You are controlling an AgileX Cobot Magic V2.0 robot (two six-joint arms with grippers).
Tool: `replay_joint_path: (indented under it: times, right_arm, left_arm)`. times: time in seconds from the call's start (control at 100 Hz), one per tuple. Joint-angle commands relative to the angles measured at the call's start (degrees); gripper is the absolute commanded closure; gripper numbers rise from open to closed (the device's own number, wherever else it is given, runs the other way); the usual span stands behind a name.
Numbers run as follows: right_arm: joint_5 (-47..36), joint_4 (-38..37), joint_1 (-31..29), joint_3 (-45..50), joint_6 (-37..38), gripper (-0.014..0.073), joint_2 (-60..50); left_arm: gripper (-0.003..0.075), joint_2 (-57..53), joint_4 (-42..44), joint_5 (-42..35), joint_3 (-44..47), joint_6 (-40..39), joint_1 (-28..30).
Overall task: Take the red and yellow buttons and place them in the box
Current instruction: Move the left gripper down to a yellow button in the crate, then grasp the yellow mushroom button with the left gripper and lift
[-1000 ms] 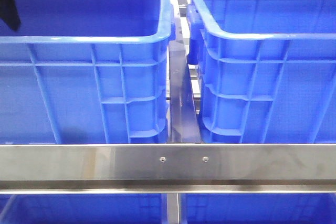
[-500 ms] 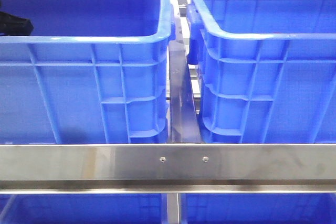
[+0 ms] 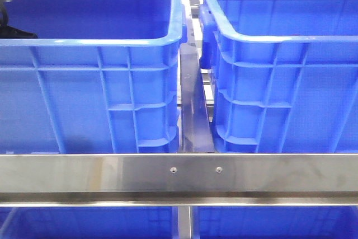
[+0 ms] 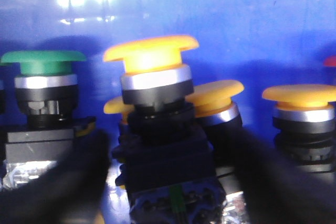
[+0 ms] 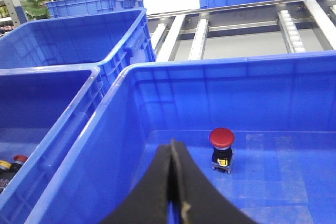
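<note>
Deep in the left blue bin (image 3: 89,40), my left gripper (image 4: 168,182) is open. Its blurred dark fingers (image 4: 68,174) stand on either side of the black body of a yellow button (image 4: 152,59), with a thin gap showing on one side. More yellow buttons (image 4: 299,95) and a green one (image 4: 44,61) stand around it, and a sliver of a red cap (image 4: 331,61) shows at the edge. My right gripper (image 5: 172,182) is shut and empty above the right blue box (image 5: 220,72). One red button (image 5: 221,148) stands upright on that box's floor.
A steel rail (image 3: 179,174) runs across in front of both bins, with a narrow metal divider (image 3: 193,110) between them. More blue bins (image 5: 94,4) and a roller conveyor (image 5: 286,24) lie behind. In the front view only a dark bit of the left arm (image 3: 6,9) shows.
In the front view the left arm's dark part has sunk lower behind the left bin's rim. Nothing else has moved.
</note>
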Motion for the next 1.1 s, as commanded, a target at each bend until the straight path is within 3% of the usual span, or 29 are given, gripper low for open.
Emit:
replay_joint_path:
  times: [0.0,0.14,0.66,0.87,1.09]
  right_arm:
    - [-0.2,-0.4,-0.2,-1.5,-0.5,0.0662,-0.2]
    - [-0.2,-0.4,-0.2,-1.5,-0.5,0.0662,-0.2]
    - [-0.2,-0.4,-0.2,-1.5,-0.5,0.0662,-0.2]
    - [-0.2,-0.4,-0.2,-1.5,-0.5,0.0662,-0.2]
    - [-0.2,-0.4,-0.2,-1.5,-0.5,0.0662,-0.2]
  left_arm:
    - [0.0509,-2.7,0.0,-2.6,-1.8,-0.2,0.2]
    - [0.0739,-3.2,0.0,-2.5,-1.8,-0.2,0.2]
    - [0.0739,-22.1,-1.5,2.3,0.7,-0.2,-2.8]
    - [0.0739,-33.6,-3.7,1.0,6.8,-0.2,-10.6]
    - [0.0739,-43.2,-3.8,0.7,12.2,-0.2,-23.9]
